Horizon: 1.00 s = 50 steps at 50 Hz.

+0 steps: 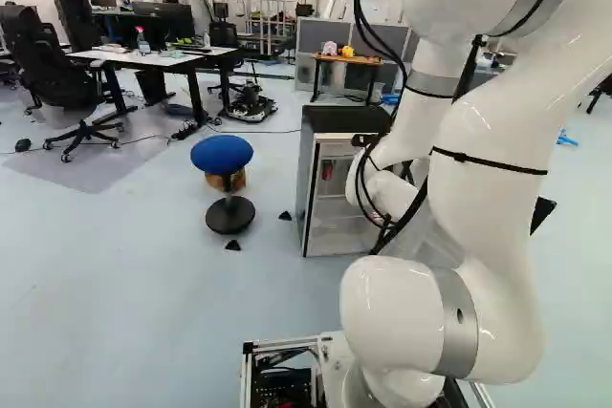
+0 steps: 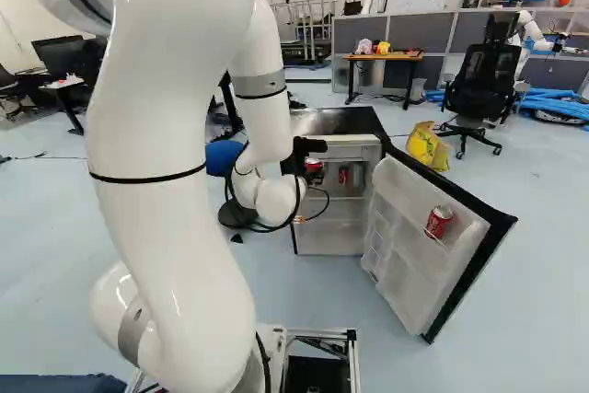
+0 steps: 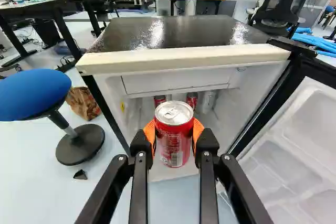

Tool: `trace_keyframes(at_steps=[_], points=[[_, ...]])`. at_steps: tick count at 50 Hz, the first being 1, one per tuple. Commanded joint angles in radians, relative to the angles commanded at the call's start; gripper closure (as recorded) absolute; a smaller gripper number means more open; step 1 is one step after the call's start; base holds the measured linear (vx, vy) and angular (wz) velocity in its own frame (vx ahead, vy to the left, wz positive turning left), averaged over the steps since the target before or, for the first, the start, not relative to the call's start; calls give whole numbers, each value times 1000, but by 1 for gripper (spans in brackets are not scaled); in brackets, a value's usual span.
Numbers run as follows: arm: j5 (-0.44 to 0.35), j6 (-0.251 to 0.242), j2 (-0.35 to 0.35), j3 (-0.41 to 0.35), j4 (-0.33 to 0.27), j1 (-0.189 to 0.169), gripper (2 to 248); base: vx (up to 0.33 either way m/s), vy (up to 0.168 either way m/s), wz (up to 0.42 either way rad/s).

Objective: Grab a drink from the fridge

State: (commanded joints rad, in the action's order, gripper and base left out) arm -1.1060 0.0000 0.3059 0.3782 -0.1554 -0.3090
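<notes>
"Pale blue flooring [image 2: 55,273] spreads through the room; what stands on it, biggest first?"

"Grey partitions [image 2: 405,32] along the back; a black-topped mini fridge [image 3: 184,59], its door [image 2: 419,246] swung wide open; left of it in the left base view, a stool [image 1: 222,153] with a round blue seat; behind the door in the right base view, a yellow bag [image 2: 426,146]."

"And the two-finger gripper [image 2: 300,161]?"

"Closed around a red soda can [image 3: 174,129]; an orange pad presses it from either side, and it stands upright before the fridge's opening; whether it is fully past the front edge, I can't tell."

"Any other drinks?"

"Two red cans [image 3: 192,99] inside, beyond the held one; another can [image 2: 439,221] sits on a door shelf."
</notes>
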Motion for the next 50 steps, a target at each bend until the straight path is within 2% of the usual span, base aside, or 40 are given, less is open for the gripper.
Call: trace_keyframes(at_steps=[50], points=[[143, 0, -164, -38, 0, 2, 158, 0, 0, 0]])
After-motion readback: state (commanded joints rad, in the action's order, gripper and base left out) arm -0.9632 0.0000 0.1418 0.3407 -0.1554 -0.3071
